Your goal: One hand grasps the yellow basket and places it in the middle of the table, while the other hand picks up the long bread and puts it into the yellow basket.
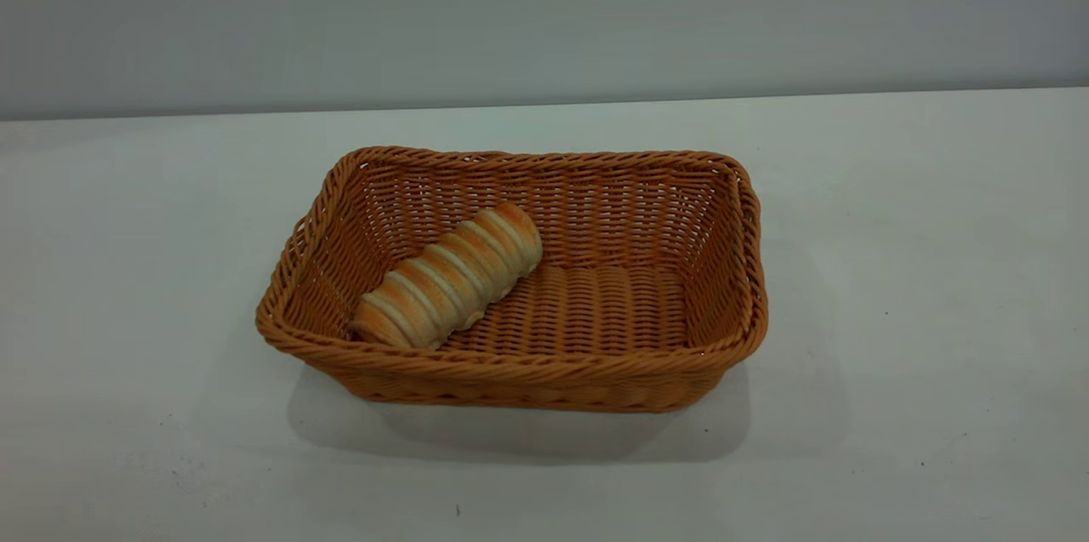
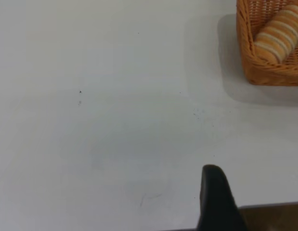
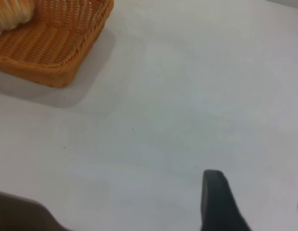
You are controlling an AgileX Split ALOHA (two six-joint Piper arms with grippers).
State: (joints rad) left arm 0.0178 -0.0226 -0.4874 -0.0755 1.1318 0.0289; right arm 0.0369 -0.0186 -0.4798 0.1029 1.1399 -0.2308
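The yellow basket (image 1: pixel 510 365) stands in the middle of the white table (image 1: pixel 919 210). The long bread (image 1: pixel 451 276) lies slantwise inside it, at its left end, one end resting against the left wall. No gripper shows in the exterior view. The left wrist view shows a corner of the basket (image 2: pixel 264 72) with the bread (image 2: pixel 279 33) in it. My left gripper (image 2: pixel 257 190) is open and empty, well away from the basket, over bare table. The right wrist view shows another corner of the basket (image 3: pixel 53 62) and an end of the bread (image 3: pixel 12 14). My right gripper (image 3: pixel 257 187) is open and empty, also far from the basket.
The table's back edge meets a plain grey wall (image 1: pixel 544 14). A brown strip past the table's edge (image 2: pixel 274 216) shows beside the left gripper. A dark area (image 3: pixel 19 214) shows at a corner of the right wrist view. A few dark specks dot the table.
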